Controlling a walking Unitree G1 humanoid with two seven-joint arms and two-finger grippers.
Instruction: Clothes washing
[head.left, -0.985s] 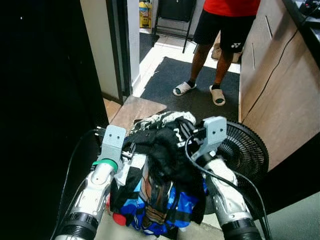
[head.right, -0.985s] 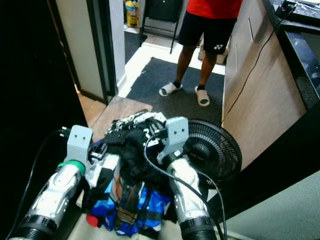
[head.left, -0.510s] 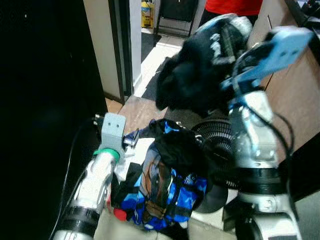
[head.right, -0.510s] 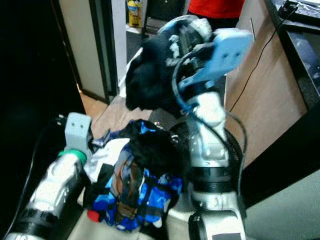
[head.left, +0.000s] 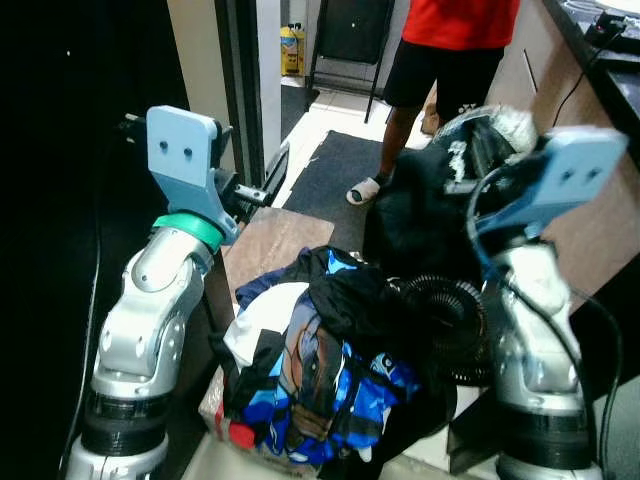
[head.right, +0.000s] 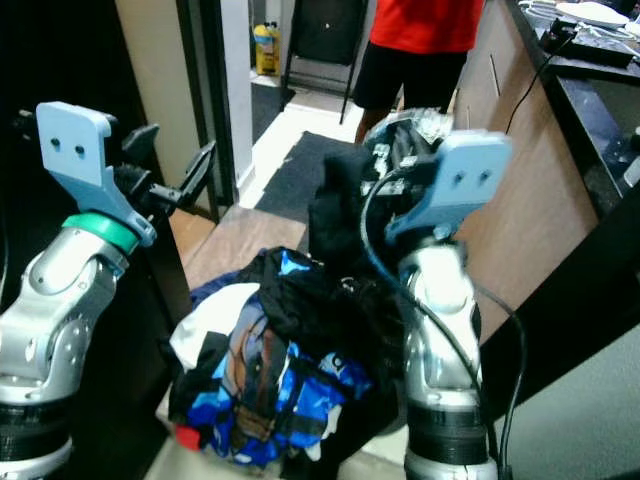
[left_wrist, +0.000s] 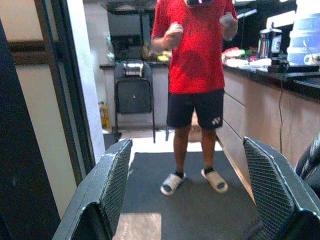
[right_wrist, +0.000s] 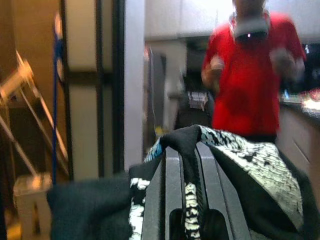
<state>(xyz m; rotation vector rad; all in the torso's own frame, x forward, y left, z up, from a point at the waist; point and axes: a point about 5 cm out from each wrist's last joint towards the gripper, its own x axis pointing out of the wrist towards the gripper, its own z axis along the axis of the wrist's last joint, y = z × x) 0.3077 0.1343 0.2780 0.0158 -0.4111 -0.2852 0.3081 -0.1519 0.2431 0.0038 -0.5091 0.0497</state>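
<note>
So far my right gripper (right_wrist: 192, 200) is clamped on one black patterned garment (head.right: 345, 205) lifted above the clothes pile (head.left: 320, 370); my left gripper (left_wrist: 192, 185) is raised, spread and empty; most laundry, I judge, remains unmoved.

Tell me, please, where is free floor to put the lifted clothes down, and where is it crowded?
Free: the dark mat between the doorframe and the person, and the brown floor strip just before the clothes pile. Crowded: the pile and the fan beside it, under the right gripper holding the dark garment.
</note>
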